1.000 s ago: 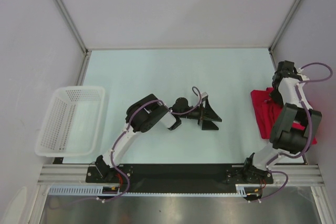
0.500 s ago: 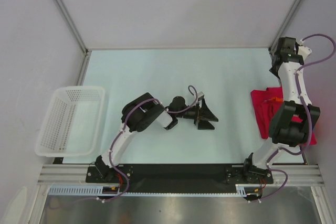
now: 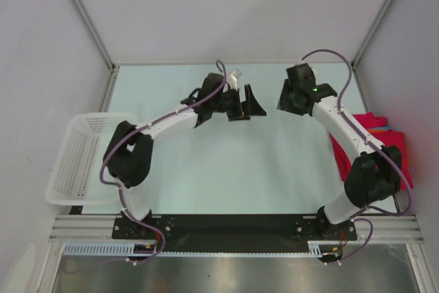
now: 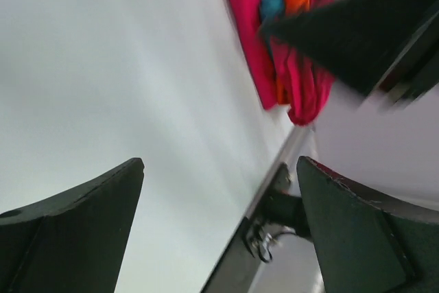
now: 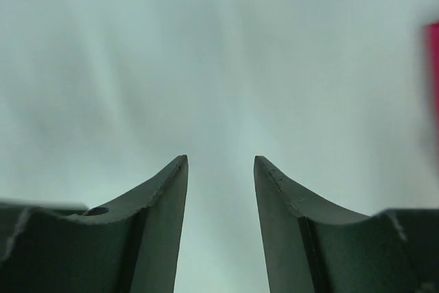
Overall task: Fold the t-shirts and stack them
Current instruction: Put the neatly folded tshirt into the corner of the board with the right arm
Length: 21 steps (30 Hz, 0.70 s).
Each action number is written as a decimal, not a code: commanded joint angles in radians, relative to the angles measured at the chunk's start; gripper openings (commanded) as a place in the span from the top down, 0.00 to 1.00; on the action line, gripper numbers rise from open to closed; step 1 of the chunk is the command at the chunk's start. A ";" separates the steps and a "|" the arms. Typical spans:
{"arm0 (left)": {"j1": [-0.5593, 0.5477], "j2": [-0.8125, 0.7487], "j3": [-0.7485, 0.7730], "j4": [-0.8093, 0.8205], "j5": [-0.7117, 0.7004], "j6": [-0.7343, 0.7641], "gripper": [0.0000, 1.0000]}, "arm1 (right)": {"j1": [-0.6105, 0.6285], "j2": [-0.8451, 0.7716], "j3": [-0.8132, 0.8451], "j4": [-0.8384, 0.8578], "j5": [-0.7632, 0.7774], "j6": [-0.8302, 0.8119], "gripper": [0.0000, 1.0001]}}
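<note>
Between grey walls [image 3: 240, 12], pale table [image 3: 226, 162]; t-shirts [image 3: 374, 121] right edge.

On the pale tabletop [image 3: 226, 169], the left arm [image 3: 164, 123] stretches from its base at 7 o'clock to 12 o'clock, where the left fingers [image 3: 248, 105] stand spread wide with nothing between them, pointing toward 3 o'clock. The right arm [image 3: 343, 125] rises from 5 o'clock and bends over to 1 o'clock, its black end near the left fingers but apart from them. A heap of red and pink t-shirts [image 3: 376, 123] lies at the 3 o'clock edge, partly hidden behind that arm, and a white basket [image 3: 92, 152] sits at 9 o'clock, overhanging the tabletop's edge.
</note>
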 commanded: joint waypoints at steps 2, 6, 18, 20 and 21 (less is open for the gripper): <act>0.066 -0.229 0.199 -0.692 -0.390 0.392 0.00 | 0.206 -0.044 -0.024 0.111 -0.241 0.015 0.52; 0.090 -0.373 0.173 -0.804 -0.580 0.409 0.00 | 0.290 -0.030 0.005 0.120 -0.379 0.038 0.48; 0.095 -0.778 0.064 -0.901 -0.916 0.452 0.00 | 0.413 -0.061 -0.018 0.232 -0.505 0.081 0.46; 0.095 -0.811 0.007 -0.878 -0.923 0.452 0.00 | 0.421 -0.051 -0.013 0.226 -0.508 0.079 0.46; 0.096 -0.838 -0.017 -0.851 -0.924 0.448 0.00 | 0.424 -0.051 -0.012 0.227 -0.508 0.079 0.46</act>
